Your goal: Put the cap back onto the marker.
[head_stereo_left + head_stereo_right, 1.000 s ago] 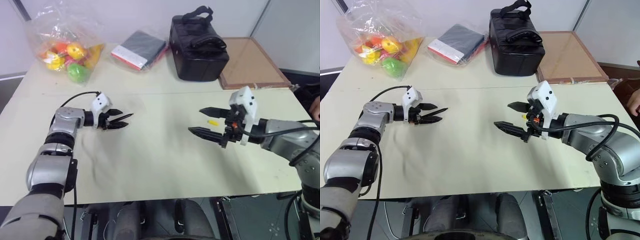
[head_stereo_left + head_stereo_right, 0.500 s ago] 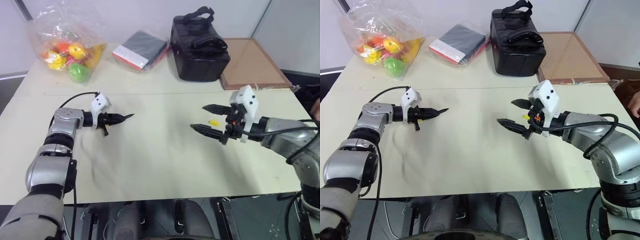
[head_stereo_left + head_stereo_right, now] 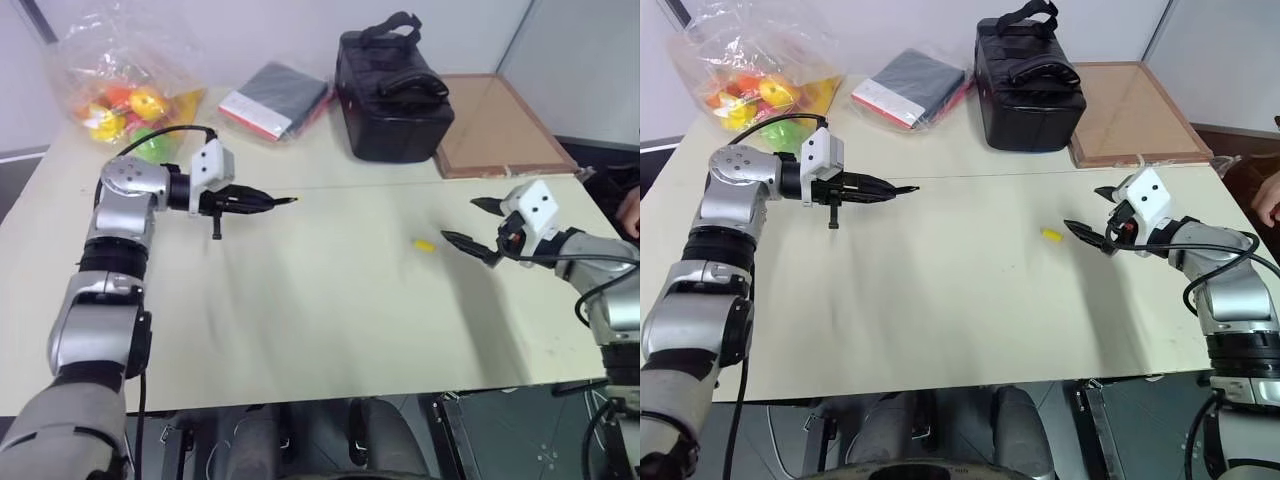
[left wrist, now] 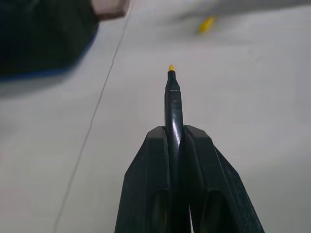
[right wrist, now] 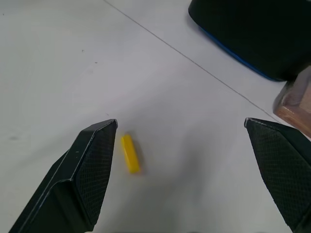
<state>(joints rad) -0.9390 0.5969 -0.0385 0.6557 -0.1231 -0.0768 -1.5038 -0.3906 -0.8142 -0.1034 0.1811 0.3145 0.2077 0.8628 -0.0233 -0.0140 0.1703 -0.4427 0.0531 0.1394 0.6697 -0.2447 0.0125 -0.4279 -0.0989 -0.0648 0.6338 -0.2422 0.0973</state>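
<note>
The marker (image 4: 173, 104), yellow tip visible in the left wrist view, is clamped by the left gripper (image 3: 262, 201); the cap (image 5: 129, 153) is seen beside the spread-open, empty right gripper (image 3: 473, 224).

**Clutter Along the Far Edge of the Table**

A pale table (image 3: 300, 330) carried a clear plastic bag (image 3: 120, 75) of bright toy fruit at its far left corner. Beside it lay a dark flat packet (image 3: 278, 97) (red-edged, in clear wrap), then a black zipped bag (image 3: 392, 100) with handles, and a wood-framed corkboard (image 3: 495, 125) to the right.
</note>
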